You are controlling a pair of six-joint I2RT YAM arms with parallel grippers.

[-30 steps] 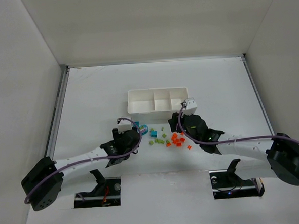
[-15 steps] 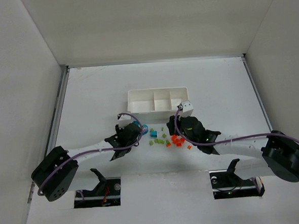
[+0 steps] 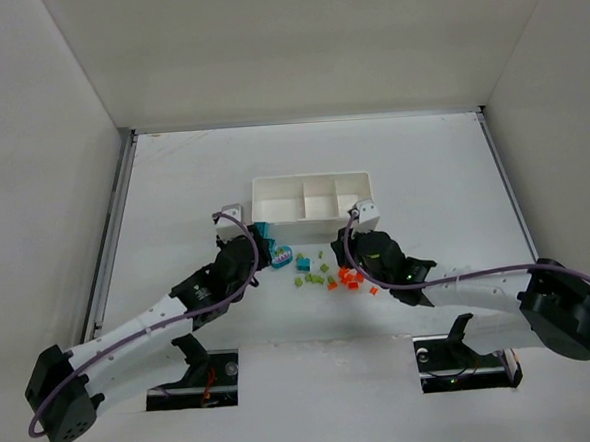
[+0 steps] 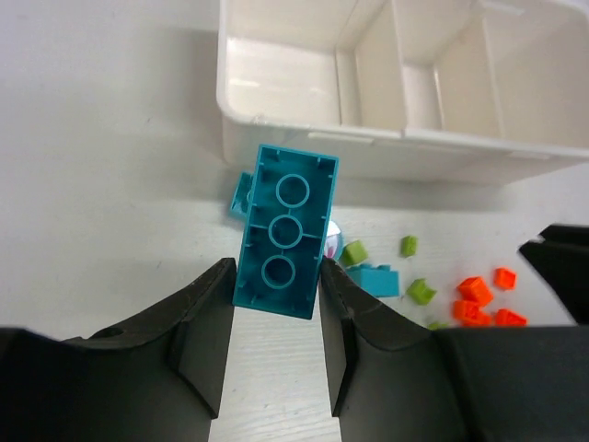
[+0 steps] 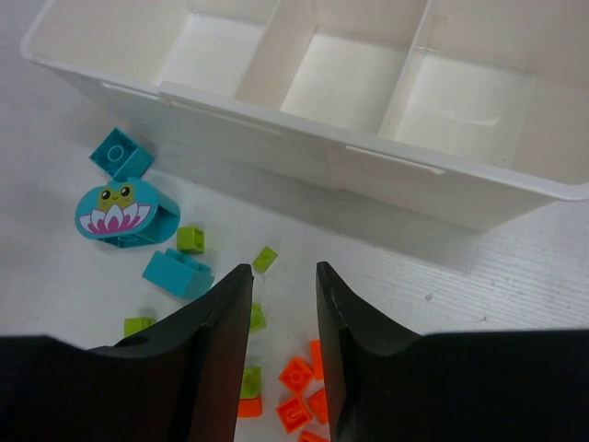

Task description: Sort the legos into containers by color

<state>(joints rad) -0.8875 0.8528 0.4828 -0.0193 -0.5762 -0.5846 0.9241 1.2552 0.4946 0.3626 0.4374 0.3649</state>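
Teal brick [image 4: 287,230]: gripped between the left claw [image 4: 276,281] fingers, hollow underside towards me, raised just near of the tray [image 3: 313,218], at its left compartment. Right claw [image 5: 281,295]: slightly parted, holding nothing, above green legos [image 5: 190,238]. Orange legos [image 5: 296,375] are partly cut off. From above, I cannot see the claw tips. Since half a second ago, the left arm has swung farther.
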